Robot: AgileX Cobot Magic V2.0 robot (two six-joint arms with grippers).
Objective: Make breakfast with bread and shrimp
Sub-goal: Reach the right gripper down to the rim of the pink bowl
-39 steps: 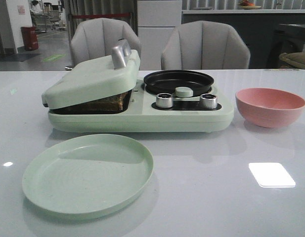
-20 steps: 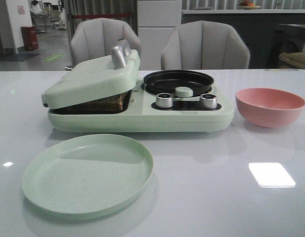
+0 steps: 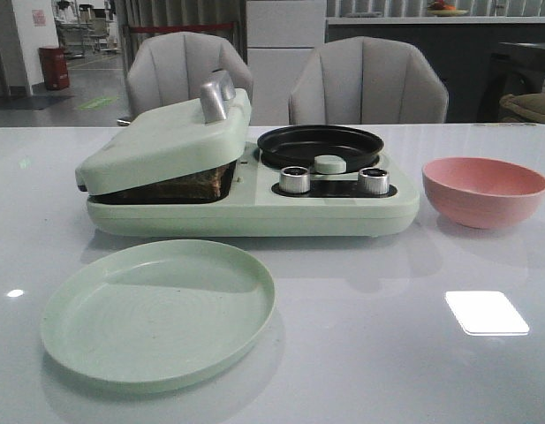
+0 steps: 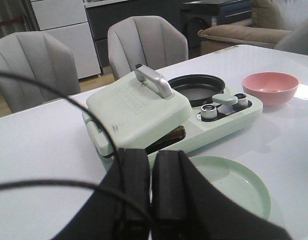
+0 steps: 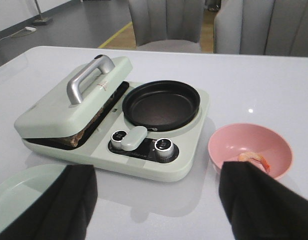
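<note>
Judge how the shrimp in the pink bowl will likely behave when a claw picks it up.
The shrimp looks small and curled, so it is probably light but easy to miss or pinch off-centre. Its glossy surface suggests that it may slip. It lies low against the sloping inside of the pink bowl, so it could slide along the wall rather than stay put.

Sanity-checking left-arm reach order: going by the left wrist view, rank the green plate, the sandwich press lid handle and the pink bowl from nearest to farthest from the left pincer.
1. Green plate: nearest, just beside the left pincer, at the table's front edge.
2. Lid handle: mid-distance, atop the tilted press lid behind the plate.
3. Pink bowl: farthest, past the cooker's knob end.
</note>
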